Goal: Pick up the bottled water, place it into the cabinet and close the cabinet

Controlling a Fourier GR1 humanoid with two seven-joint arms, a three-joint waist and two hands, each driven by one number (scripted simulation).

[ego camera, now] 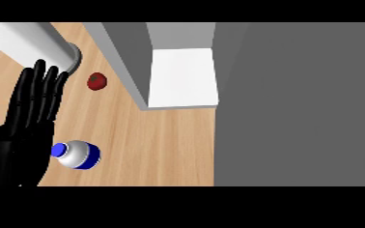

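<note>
**My left robot hand rests open beside the bottled water**

I look steeply down at a light wooden worktop (157, 140). My left robot hand (28, 121) shows at the left edge of the view, black, with its fingers (43, 84) straight and pointing up the view, close together. It holds nothing.

The bottled water (77, 154) is on the worktop just to the right of the lower part of my hand, near the palm. I see it from above: a blue cap toward my hand, a white rounded body and a blue band on the side away from me. The cap is very close to the edge of my hand; I cannot tell whether the two touch.

Further up the worktop, to the right of my fingertips, lies a small red tomato (97, 81), well apart from the bottle. A pale grey curved object (43, 43) sits at the upper left, just above my fingertips.

The cabinet (182, 77) stands at the upper middle, with grey walls around a white inner surface. A broad plain grey area (285, 106) fills the right side. My right robot hand does not show.
</note>
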